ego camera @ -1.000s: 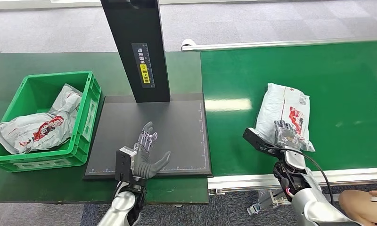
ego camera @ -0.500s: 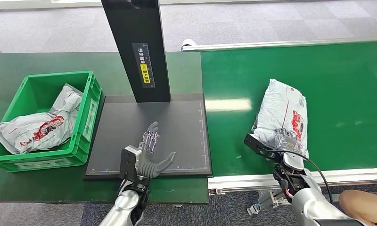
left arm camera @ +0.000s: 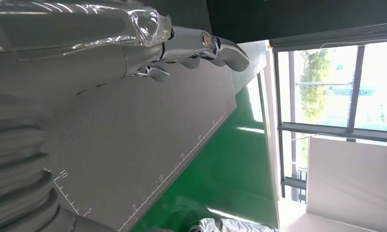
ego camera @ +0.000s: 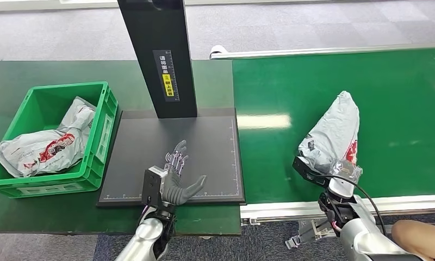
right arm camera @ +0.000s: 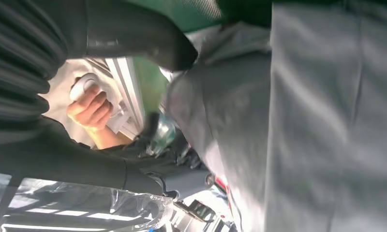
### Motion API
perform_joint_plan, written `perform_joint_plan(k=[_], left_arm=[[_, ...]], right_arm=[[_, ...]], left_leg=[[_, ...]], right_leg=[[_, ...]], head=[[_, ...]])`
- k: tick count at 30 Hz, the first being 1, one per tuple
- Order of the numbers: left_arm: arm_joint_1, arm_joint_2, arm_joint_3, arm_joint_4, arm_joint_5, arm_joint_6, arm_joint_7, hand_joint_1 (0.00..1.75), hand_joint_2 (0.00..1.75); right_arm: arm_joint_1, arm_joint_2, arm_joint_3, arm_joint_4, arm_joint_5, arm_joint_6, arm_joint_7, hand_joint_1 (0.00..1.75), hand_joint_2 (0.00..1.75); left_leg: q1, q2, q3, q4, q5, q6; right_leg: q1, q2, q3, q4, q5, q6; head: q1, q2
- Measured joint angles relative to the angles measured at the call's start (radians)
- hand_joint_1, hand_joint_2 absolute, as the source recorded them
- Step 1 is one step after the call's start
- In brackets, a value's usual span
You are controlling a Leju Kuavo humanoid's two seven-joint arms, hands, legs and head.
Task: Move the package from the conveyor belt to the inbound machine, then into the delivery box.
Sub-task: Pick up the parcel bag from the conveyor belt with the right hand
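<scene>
Well to the left of our left hand (ego camera: 174, 176) we see the green delivery box (ego camera: 103, 126), holding a grey bagged parcel (ego camera: 44, 147) whose print is too small to read. The left hand hovers over the dark platform of the inbound machine (ego camera: 210, 147), fingers spread and holding nothing; in the left wrist view the fingers (left arm camera: 201, 43) reach out above the ruled edge of that platform. Beyond the hand rises the machine's black column (ego camera: 158, 54), cut off by the top of the frame, with a label (ego camera: 165, 73) we cannot read.

To the right of that hand, our right hand (ego camera: 329, 166) grips the package (ego camera: 335, 133) by its near end, so that the bag stands tilted up off the conveyor belt (ego camera: 400, 92), its far tip raised. The bag hides most of the fingers; in the right wrist view the grey plastic (right arm camera: 307, 121) is blurred and very close. Near the right arm, a person's knee (ego camera: 419, 239) is cut by the frame's lower edge, and the right wrist view shows a person's hand (right arm camera: 91, 107) gripping something white.

Grey carpet (ego camera: 313, 24) lies beyond the belt.
</scene>
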State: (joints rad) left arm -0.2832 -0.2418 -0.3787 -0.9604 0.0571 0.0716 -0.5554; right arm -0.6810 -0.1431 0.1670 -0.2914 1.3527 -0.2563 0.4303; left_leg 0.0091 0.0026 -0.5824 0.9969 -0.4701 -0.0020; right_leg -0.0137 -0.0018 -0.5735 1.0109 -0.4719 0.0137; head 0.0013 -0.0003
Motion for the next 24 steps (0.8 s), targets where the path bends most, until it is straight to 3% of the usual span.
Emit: perform_joint_plan(k=[14, 20, 24], left_arm=[[0.003, 0.002, 0.001, -0.002, 0.005, 0.020, 0.003, 0.00, 1.75], [0.028, 0.014, 0.008, -0.052, -0.005, 0.055, -0.001, 0.00, 1.75], [0.049, 0.025, 0.027, -0.114, -0.022, 0.076, 0.005, 0.00, 1.75]], right_arm=[[0.034, 0.014, -0.092, -0.004, -0.051, -0.161, -0.177, 1.75, 1.75], [0.068, 0.051, -0.159, -0.065, -0.166, -0.297, -0.394, 1.75, 1.75], [0.119, 0.081, -0.169, -0.227, -0.283, -0.293, -0.501, 1.75, 1.75]], left_leg=[[0.000, -0.001, -0.001, 0.000, 0.000, 0.000], [0.000, 0.000, -0.001, 0.000, 0.000, 0.000], [0.000, 0.000, -0.002, -0.001, 0.000, 0.000]], right_leg=[[0.000, 0.000, 0.000, 0.000, 0.000, 0.000], [0.000, 0.000, -0.001, 0.000, 0.000, 0.000], [0.001, 0.000, -0.001, 0.001, 0.000, 0.000]], head=[[0.000, 0.000], [0.000, 0.000], [0.000, 0.000]])
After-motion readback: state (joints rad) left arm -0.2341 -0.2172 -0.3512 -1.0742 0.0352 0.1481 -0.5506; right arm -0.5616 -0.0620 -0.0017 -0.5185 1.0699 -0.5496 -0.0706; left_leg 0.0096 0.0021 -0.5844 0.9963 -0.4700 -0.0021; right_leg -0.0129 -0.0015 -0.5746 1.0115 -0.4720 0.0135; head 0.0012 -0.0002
